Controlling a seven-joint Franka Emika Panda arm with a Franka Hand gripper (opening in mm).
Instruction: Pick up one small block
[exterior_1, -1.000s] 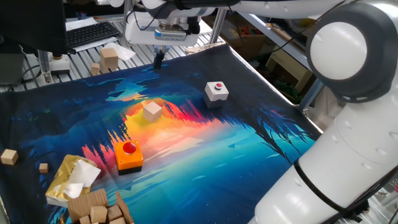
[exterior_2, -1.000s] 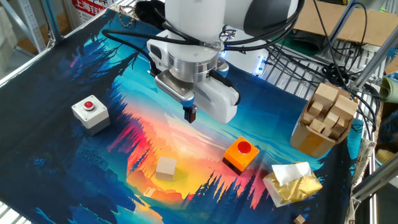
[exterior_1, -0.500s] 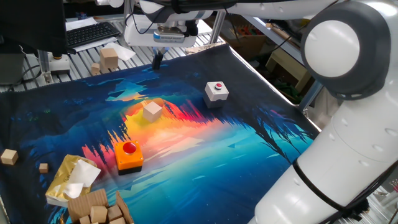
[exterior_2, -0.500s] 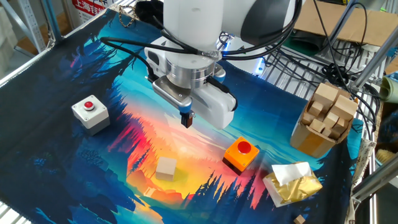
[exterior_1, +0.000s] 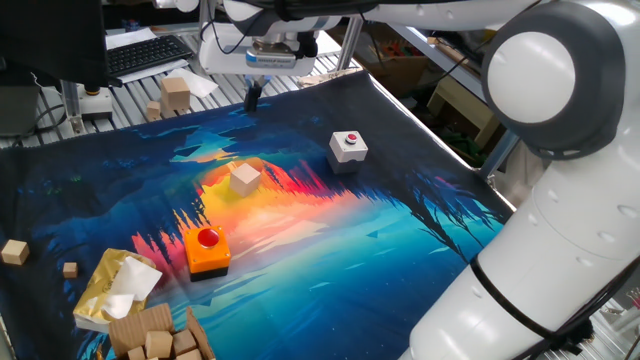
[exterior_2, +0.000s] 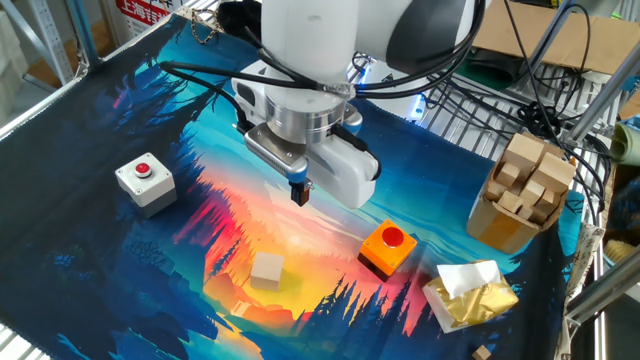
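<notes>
Hovering gripper (exterior_2: 299, 193) above small block (exterior_2: 267, 269); only one fixed view shows keyboard (exterior_1: 148, 52).

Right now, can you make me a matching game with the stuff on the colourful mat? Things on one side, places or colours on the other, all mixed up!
Things:
1. small block
2. white box
3. orange box
4. gripper

Descriptions:
A. up in the air, holding nothing
B. plain pale wood, lying alone on the yellow patch of the mat
C. bright body with a red button, beside the tissue packet
D. pale body with a red button, far from the tissue packet

Pairs: 1-B, 2-D, 3-C, 4-A
</notes>
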